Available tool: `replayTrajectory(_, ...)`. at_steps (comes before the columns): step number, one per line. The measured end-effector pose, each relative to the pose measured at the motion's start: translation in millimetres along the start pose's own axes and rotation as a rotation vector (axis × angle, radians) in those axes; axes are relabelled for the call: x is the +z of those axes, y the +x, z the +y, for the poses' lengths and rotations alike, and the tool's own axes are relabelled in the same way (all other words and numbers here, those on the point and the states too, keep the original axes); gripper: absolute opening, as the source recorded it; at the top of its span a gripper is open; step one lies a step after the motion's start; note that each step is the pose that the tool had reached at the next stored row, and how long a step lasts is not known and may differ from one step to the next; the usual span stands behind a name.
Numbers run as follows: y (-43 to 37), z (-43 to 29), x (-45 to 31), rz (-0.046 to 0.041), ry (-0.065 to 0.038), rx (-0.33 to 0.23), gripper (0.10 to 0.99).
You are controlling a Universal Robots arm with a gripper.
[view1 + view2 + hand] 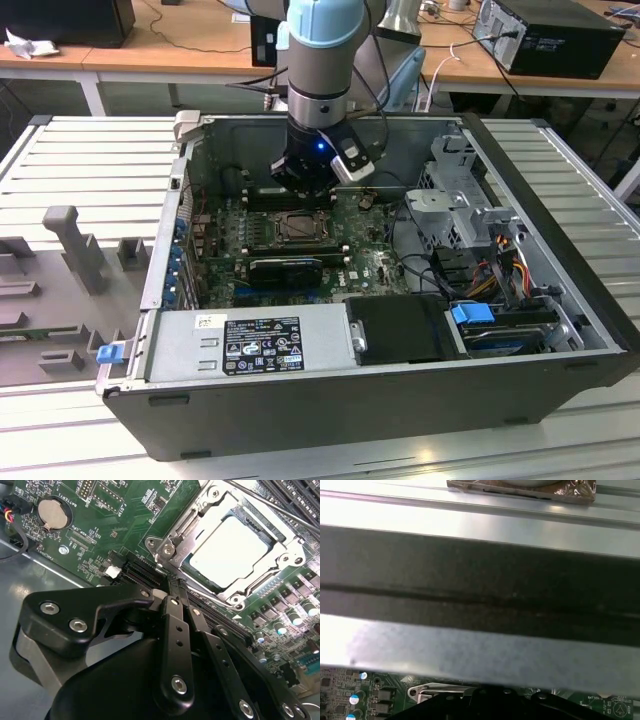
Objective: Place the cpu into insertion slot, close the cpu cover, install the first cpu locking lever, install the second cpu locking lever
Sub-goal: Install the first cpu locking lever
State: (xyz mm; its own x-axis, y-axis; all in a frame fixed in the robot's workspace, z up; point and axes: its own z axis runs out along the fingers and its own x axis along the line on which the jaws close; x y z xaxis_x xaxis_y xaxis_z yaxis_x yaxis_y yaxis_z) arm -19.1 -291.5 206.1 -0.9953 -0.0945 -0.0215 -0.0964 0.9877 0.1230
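Observation:
The cpu (232, 550), a pale silvery square, lies in the insertion slot (298, 226) on the green motherboard (125, 510). The silvery cpu cover (212, 505) lies flat around it, framing the chip through its square opening. A thin metal lever rod (280, 507) runs slanted past the far side of the socket. My gripper (169, 586) is shut with nothing visible between its black fingers (175, 630), and its tips sit right at the socket's near corner. In the exterior view the gripper (303, 180) hangs just above the board, behind the socket.
The open computer case holds a grey power supply (250, 345), a black card (285, 268), a drive cage (455, 190) and loose cables (500, 250). A coin battery (52, 512) sits on the board. The dark case wall (480, 580) stands close by the wrist.

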Motion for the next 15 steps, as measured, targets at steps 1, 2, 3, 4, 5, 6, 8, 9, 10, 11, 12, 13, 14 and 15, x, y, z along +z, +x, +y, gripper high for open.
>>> replayTrajectory(1,0.0,-0.1,0.4,0.0000,0.001,0.000,0.106)
replayTrajectory(2,-0.3,-0.2,0.9,0.0003,0.001,0.000,0.106)
replayTrajectory(3,-0.3,-0.2,1.0,0.0004,0.002,0.000,0.106)
replayTrajectory(4,-0.4,-0.2,1.2,0.0003,0.002,0.000,0.106)
replayTrajectory(5,-0.5,-0.3,1.4,0.0003,0.003,0.000,0.106)
replayTrajectory(6,-0.5,-0.3,1.6,0.0003,0.004,0.000,0.106)
replayTrajectory(8,-0.6,-0.5,2.2,0.0008,0.006,0.000,0.106)
replayTrajectory(9,-0.6,-0.6,2.3,0.0009,0.007,0.000,0.106)
replayTrajectory(10,-0.5,-0.8,2.6,0.0010,0.008,0.000,0.106)
replayTrajectory(11,-0.5,-1.0,2.8,0.0010,0.008,0.000,0.106)
replayTrajectory(12,-0.5,-1.3,3.2,0.0009,0.009,0.000,0.106)
replayTrajectory(13,-0.6,-1.4,3.9,0.0003,0.008,0.000,0.106)
replayTrajectory(14,-0.6,-1.7,4.2,0.0005,0.009,0.000,0.106)
replayTrajectory(15,-0.5,-2.0,4.5,0.0008,0.009,0.000,0.106)
